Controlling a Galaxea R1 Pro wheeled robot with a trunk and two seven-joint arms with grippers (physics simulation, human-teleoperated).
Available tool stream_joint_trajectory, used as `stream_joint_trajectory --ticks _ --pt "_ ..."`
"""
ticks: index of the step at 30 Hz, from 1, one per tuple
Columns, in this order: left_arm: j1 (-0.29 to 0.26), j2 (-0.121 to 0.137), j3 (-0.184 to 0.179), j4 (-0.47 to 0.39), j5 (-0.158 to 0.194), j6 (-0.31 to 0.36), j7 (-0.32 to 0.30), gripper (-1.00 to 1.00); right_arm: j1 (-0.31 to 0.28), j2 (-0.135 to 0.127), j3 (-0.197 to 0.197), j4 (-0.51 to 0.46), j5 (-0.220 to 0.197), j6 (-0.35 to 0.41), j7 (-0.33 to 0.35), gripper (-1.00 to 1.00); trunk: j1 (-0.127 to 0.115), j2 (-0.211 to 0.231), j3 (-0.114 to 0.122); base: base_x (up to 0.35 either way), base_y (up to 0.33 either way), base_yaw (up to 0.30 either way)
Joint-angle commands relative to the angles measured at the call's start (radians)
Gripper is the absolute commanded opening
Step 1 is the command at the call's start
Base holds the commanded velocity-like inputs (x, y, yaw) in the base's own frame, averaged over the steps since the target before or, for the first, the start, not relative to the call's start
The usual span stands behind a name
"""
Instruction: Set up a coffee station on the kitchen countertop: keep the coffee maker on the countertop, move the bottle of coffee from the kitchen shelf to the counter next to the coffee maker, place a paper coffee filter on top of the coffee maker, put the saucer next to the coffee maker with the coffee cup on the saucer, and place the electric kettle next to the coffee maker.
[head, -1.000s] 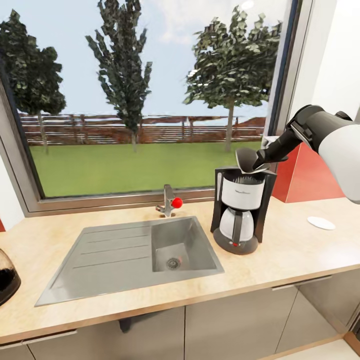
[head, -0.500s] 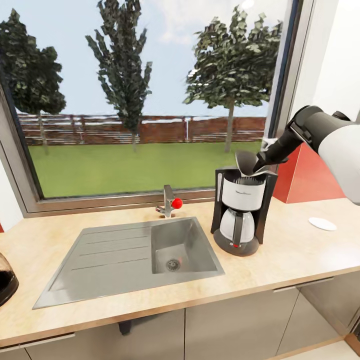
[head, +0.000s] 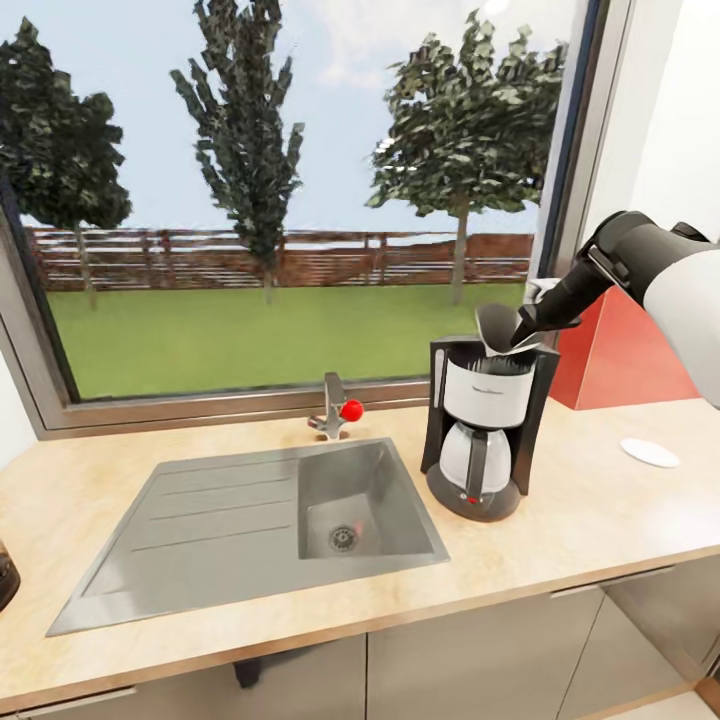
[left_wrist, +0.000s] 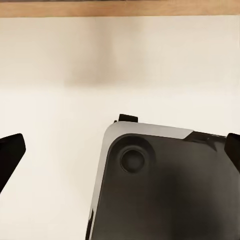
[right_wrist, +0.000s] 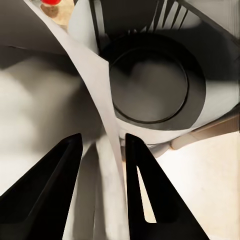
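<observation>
Right gripper (head: 522, 330), its two black fingers clenched on the thin grey-white paper coffee filter (head: 497, 327), is lowering it; compared with a second ago, the cone is sitting closer to the open top of the tall black-and-white coffee maker (head: 482, 428) on the light wood-grain counter (head: 560, 520). Placement appears nearly complete. A flat white saucer (head: 649, 452) is lying to the right. Left gripper (left_wrist: 120, 150) is standing open.

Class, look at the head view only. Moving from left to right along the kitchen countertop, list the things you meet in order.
Sink → tap with red knob → coffee maker, with the right hand holding the paper coffee filter over its top → saucer.
</observation>
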Motion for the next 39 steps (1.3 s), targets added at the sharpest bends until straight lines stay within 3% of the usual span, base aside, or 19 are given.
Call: stream_joint_trajectory --ticks 1,15,20,26,33,39 --pt "0.000 0.000 -0.001 -0.002 0.010 -0.001 -0.001 1.00 0.000 -0.001 0.004 -0.002 0.005 0.005 0.009 -1.00 0.000 -0.001 -0.001 0.032 -0.009 0.000" --pt "0.000 0.000 0.000 -0.002 0.010 -0.001 -0.001 1.00 0.000 -0.004 0.006 -0.001 0.005 0.005 0.013 -1.00 0.000 -0.001 -0.001 0.043 -0.002 0.000" --pt "0.000 0.000 0.000 -0.002 0.010 -0.001 -0.001 1.00 0.000 -0.004 0.007 -0.002 0.005 0.005 0.081 -1.00 0.000 -0.001 -0.001 0.014 0.000 0.000" --pt "0.000 0.000 0.001 -0.002 0.010 -0.001 -0.001 1.00 0.000 -0.005 0.007 -0.002 0.005 0.004 0.106 -1.00 0.000 -0.001 -0.001 0.002 0.000 0.000" --pt "0.000 0.000 0.001 -0.002 0.010 -0.001 -0.001 1.00 0.000 -0.034 0.006 -0.005 0.005 0.004 0.115 -1.00 0.000 -0.001 -0.001 0.003 0.000 0.000" --pt "0.000 0.001 0.001 -0.002 0.010 -0.001 -0.001 1.00 0.000 -0.040 0.007 -0.006 0.005 0.004 0.115 -1.00 0.000 -0.001 -0.001 0.090 -0.036 0.000"
